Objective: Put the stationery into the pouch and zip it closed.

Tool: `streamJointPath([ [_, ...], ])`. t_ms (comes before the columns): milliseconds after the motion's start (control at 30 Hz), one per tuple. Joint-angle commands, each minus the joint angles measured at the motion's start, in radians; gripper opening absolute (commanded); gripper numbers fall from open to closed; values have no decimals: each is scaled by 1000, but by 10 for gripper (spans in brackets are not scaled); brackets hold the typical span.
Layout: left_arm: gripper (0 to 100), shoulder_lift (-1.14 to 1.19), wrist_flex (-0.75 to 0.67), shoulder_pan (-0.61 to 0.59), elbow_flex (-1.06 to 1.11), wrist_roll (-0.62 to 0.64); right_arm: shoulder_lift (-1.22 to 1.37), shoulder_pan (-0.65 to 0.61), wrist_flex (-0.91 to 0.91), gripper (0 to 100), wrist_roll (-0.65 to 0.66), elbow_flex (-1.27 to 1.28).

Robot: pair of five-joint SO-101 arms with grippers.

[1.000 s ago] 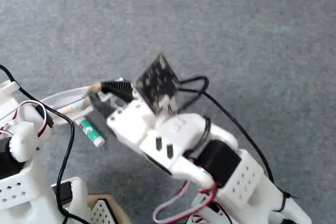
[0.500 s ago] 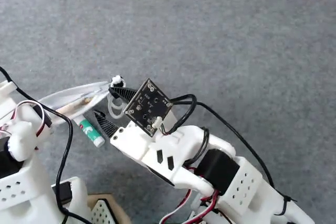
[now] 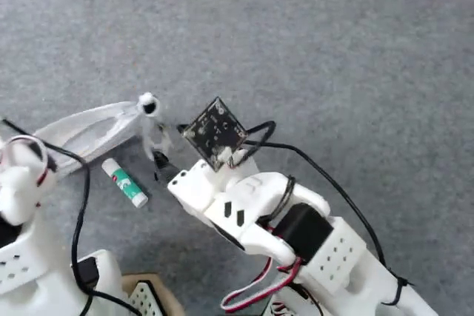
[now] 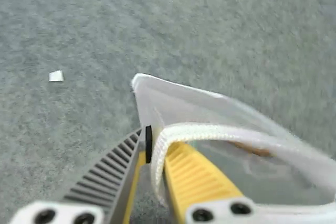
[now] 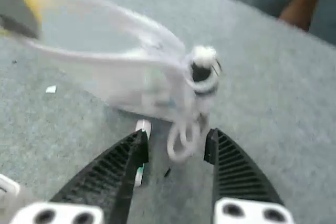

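Observation:
A translucent white pouch (image 3: 89,132) hangs off the grey table at the left, and one end of it fills the left wrist view (image 4: 220,124). My left gripper (image 4: 149,142) is shut on the pouch's white zip edge. A brownish item (image 4: 252,149) shows through the pouch wall. The zip pull's black-and-white charm (image 3: 148,105) and white ring (image 5: 181,140) dangle at the pouch's other end. My right gripper (image 5: 176,134) is open, with the ring hanging between its black fingers untouched; from above it (image 3: 167,152) sits just right of the pull. A white-and-green glue stick (image 3: 124,183) lies on the table below the pouch.
A small white scrap (image 4: 56,76) lies on the table near the pouch. A cardboard piece (image 3: 152,295) sits at the near edge between the arm bases. The right arm's body (image 3: 281,227) covers the near middle; grey table stretches away to the far right.
My right gripper opened, let go of the pouch's zip end and drew back. The pouch swung up and left with the left arm, and its pull now dangles free.

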Motion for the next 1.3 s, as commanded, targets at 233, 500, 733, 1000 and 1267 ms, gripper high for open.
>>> streamJointPath([
  [233,28,-5,-3,-259,-62,15,36,-9,-114,188,-83,150],
  [500,28,-5,-3,-384,-62,51,444,-49,-198,188,-110,-28],
  [733,28,-5,-8,-495,-61,48,808,-83,-221,188,-301,-298],
  [1000,28,-5,-8,-513,-61,8,1086,-169,-144,188,-353,-501],
  [1267,28,-5,-6,-513,-61,8,1265,-164,-150,188,-350,-651],
])
